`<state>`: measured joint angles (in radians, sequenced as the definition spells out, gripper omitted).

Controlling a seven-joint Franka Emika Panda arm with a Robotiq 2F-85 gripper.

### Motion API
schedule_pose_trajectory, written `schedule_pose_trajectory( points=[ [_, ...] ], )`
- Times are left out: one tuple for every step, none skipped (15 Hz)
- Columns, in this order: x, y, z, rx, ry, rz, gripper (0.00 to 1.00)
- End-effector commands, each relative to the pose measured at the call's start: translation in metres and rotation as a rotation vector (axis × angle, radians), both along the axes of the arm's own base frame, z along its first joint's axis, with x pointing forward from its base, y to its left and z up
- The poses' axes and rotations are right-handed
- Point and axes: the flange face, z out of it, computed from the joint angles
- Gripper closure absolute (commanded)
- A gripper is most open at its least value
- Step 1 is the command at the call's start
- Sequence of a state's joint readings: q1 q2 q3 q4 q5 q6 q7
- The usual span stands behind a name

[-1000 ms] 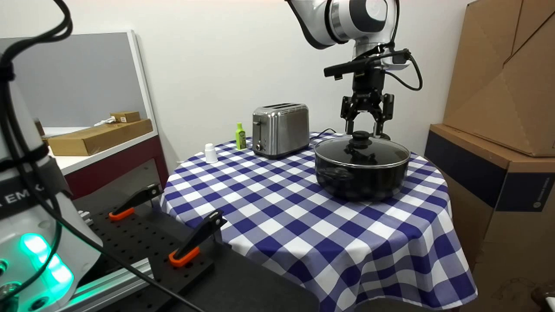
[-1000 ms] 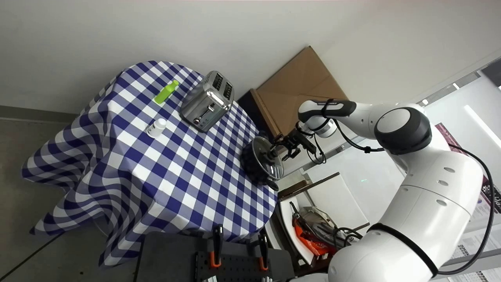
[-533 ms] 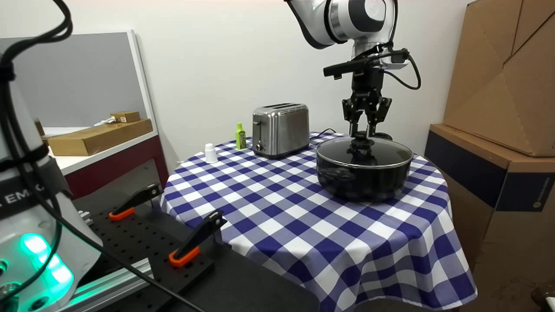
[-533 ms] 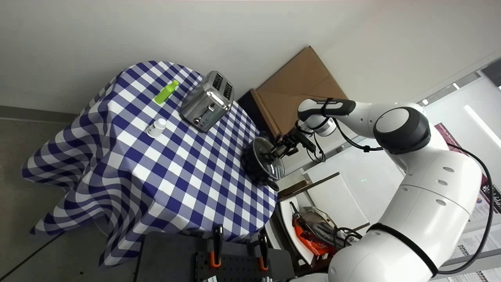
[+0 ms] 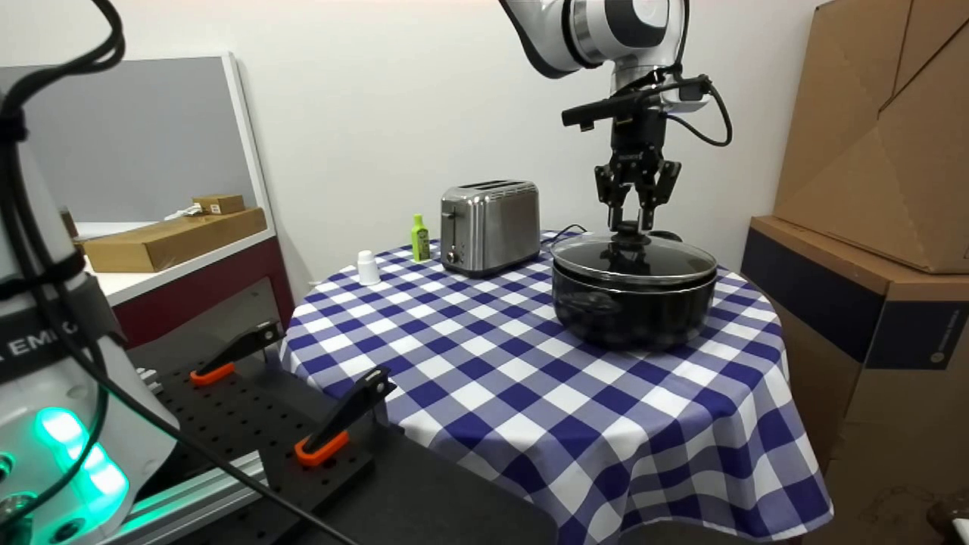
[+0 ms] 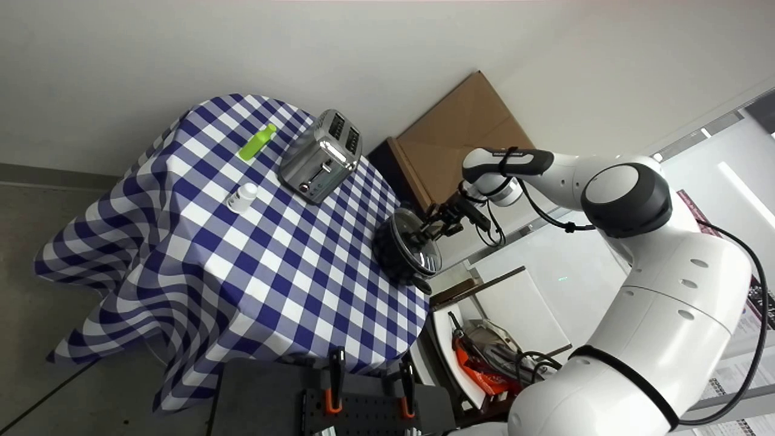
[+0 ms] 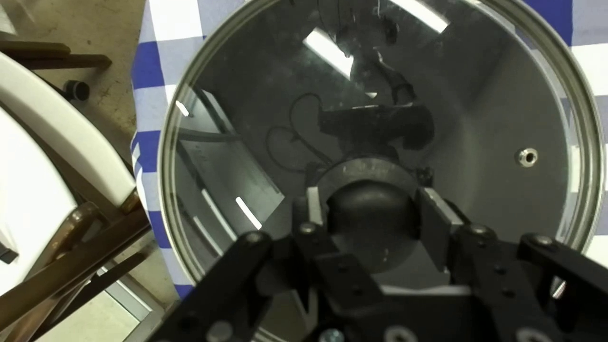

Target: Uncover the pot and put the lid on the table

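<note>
In an exterior view, a desk (image 5: 219,276) stood at far left, then a round table (image 5: 484,348) under a blue-checked cloth (image 5: 704,469), then stacked cardboard boxes (image 5: 886,151) past the table's right edge. A white bottle (image 5: 368,269) stood near the back-left edge, a green bottle (image 5: 420,240) and a toaster (image 5: 493,227) by the back edge. Near the right edge sat the black pot (image 5: 634,318) — its glass lid (image 5: 670,260) held just above it — the gripper (image 5: 630,219) clamped on the lid's knob (image 7: 373,209).

Looks like a lab: robot arm (image 6: 654,297), perf. plate (image 5: 250,416) w/ clamps (image 5: 344,414), cardbd. boxes (image 5: 878,144).
</note>
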<state>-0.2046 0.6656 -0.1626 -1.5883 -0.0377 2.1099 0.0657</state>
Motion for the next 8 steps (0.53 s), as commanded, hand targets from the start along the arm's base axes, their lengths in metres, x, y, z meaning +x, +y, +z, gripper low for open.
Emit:
schedule_pose_trajectory(
  points=[
    [0.003,0.026,0.049,0.003,-0.023,0.064,0.75],
    [0.003,0.039,0.06,0.008,-0.033,0.088,0.75],
    [0.004,0.05,0.069,0.016,-0.04,0.108,0.75],
    [0.006,0.07,0.076,0.028,-0.048,0.138,0.75],
    [0.007,0.084,0.083,0.039,-0.05,0.162,0.75],
    [0.008,0.103,0.087,0.054,-0.048,0.189,0.75],
    [0.008,0.122,0.089,0.063,-0.038,0.216,0.75],
    [0.006,0.144,0.088,0.076,-0.027,0.242,0.75]
  ],
)
